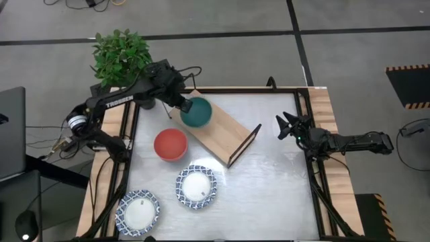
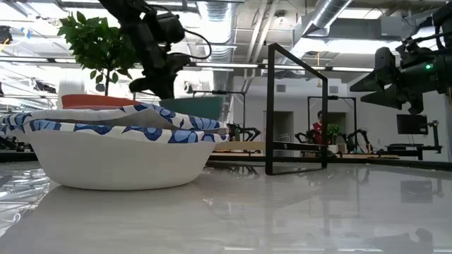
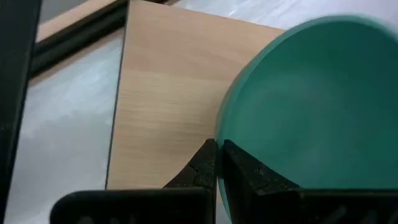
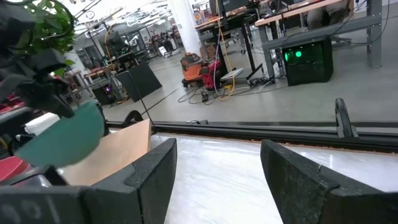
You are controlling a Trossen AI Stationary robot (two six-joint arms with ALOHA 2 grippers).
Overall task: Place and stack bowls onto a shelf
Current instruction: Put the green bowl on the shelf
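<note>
A: Where is the green bowl (image 1: 197, 111)?

B: It is over the far end of the shelf (image 1: 218, 130). The left gripper (image 1: 181, 103) has it by the rim. The wrist camera shows the two fingers (image 3: 205, 171) pressed tight on the thin edge, with the wood board right under the bowl. I cannot tell if the bowl touches the board.

A: Is the bowl flat?

B: No, it tips a bit in the right wrist camera.

A: And the shelf?

B: It lies slanted on the table (image 1: 269, 168), going from the back left toward the middle. One black wire frame (image 1: 244, 144) stands up at its near end.

A: Where are the other bowls?

B: The red bowl (image 1: 170, 144) sits on the table just beside the shelf, on its left side. A blue and white bowl (image 1: 197, 186) sits in front of the red one. A second blue and white bowl (image 1: 138, 212) sits at the front left corner.

A: What about the other arm?

B: The right gripper (image 1: 285, 126) hangs at the right side of the table, well apart from the shelf. Its fingers are spread wide and hold nothing.

A: Anything else?

B: A green plant (image 1: 121, 55) stands behind the left arm.
</note>
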